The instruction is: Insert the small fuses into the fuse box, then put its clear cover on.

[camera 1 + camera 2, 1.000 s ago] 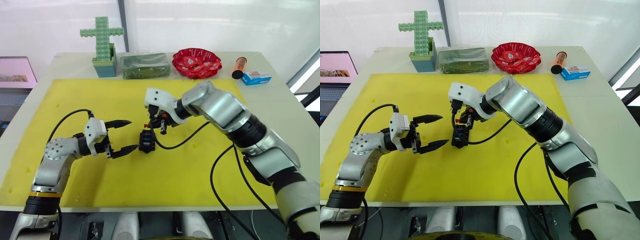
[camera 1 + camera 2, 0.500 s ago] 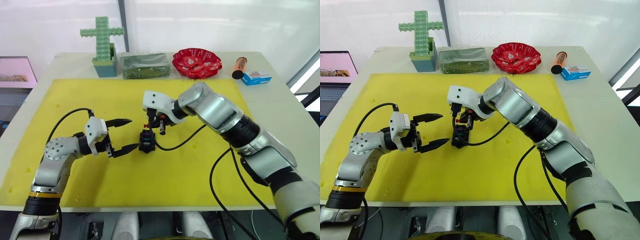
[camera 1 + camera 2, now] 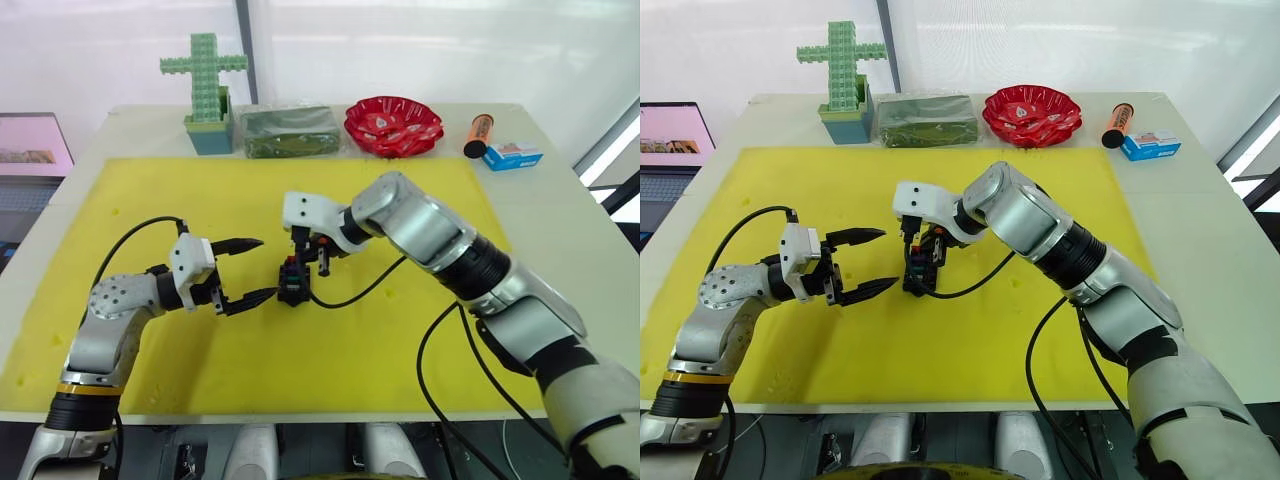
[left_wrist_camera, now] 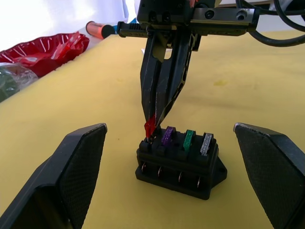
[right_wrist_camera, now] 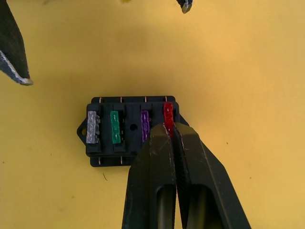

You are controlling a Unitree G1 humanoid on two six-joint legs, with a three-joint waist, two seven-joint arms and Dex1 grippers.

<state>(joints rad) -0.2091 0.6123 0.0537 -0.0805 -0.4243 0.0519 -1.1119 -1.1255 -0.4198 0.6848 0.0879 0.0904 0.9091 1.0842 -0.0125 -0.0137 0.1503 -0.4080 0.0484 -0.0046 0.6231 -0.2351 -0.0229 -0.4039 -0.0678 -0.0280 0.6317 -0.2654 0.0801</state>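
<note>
We see the fuse box standing on the yellow mat near its middle, between the two grippers, with four fuses along its top: the grey fuse, the green fuse and the purple fuse sit upright in their slots, while the red fuse at the end is tilted, its lower edge at the slot. The right gripper comes down from above with its fingers pressed together on the red fuse; how deep the fuse sits we cannot make out, since the fingertips cover its near end in the right wrist view. The left gripper waits just beside the box, spread wide and holding nothing, one fingertip close to the box's side; we cannot tell whether it touches. We cannot pick out the clear cover anywhere. Beyond the mat, along the far edge of the tabletop, stand a green cross-shaped block model, a dark green box, a red bowl, an orange tube and a small blue carton
</note>
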